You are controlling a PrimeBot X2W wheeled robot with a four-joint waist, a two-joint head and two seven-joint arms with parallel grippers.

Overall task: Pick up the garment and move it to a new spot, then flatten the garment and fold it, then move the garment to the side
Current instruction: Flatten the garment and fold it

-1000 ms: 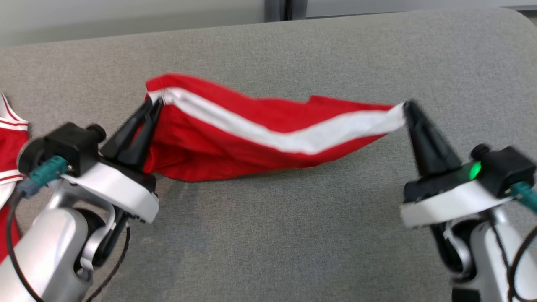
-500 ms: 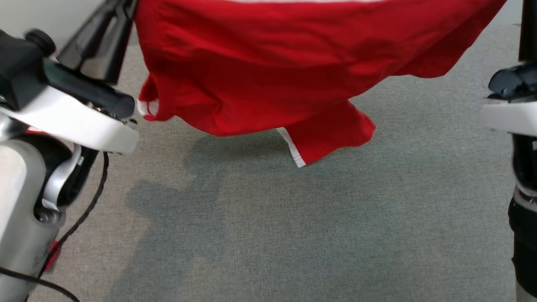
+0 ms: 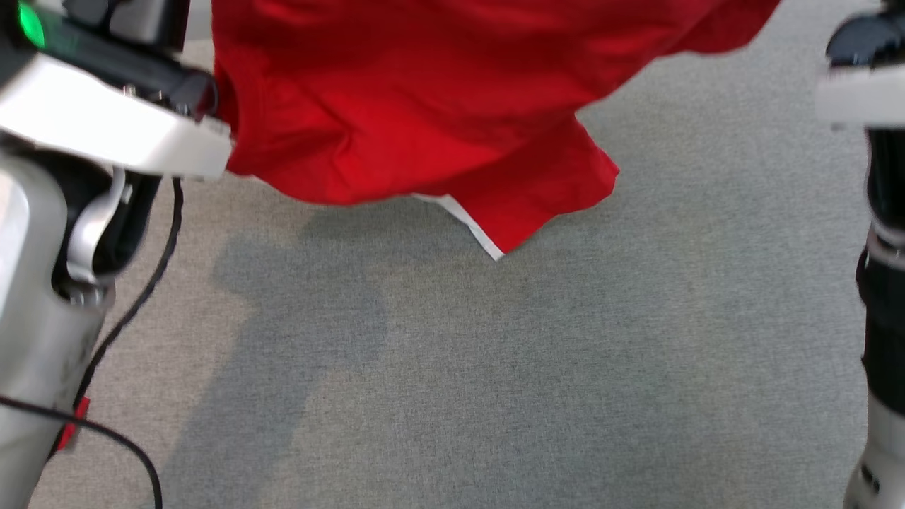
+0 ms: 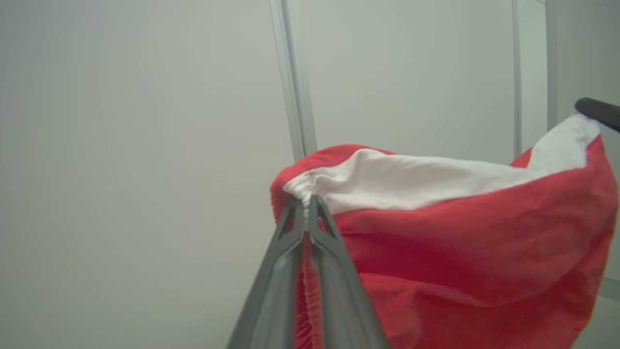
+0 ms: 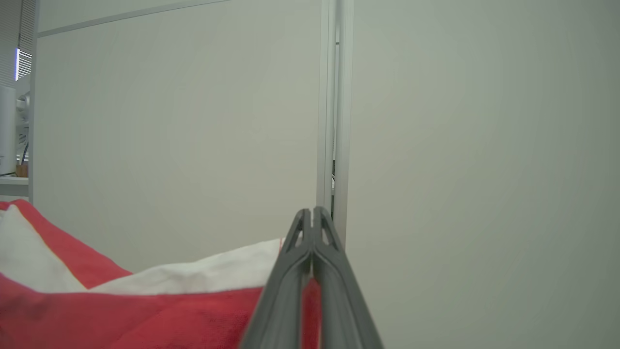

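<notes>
The garment [image 3: 424,106], red with a white side stripe, hangs in the air across the top of the head view. Its lowest corner [image 3: 498,251] with white trim dangles above the grey surface. My left gripper [image 4: 306,201] is shut on the gathered waistband at one end of the stripe, the red cloth [image 4: 460,252] sagging away to the right. My right gripper [image 5: 312,212] is shut on the other end of the stripe, the garment [image 5: 145,310] trailing to the left. In the head view the left wrist [image 3: 106,127] and right wrist [image 3: 859,99] flank the cloth, their fingertips out of frame.
A grey fabric surface [image 3: 495,389] spreads below the garment. A black cable [image 3: 141,304] hangs by the left arm, with a scrap of red [image 3: 71,428] at the lower left edge. Both wrist views face a pale wall with a metal post [image 5: 334,97].
A second ago the garment was stretched low over the surface between both grippers; it now hangs higher with its lower corner free. The head view has also shifted.
</notes>
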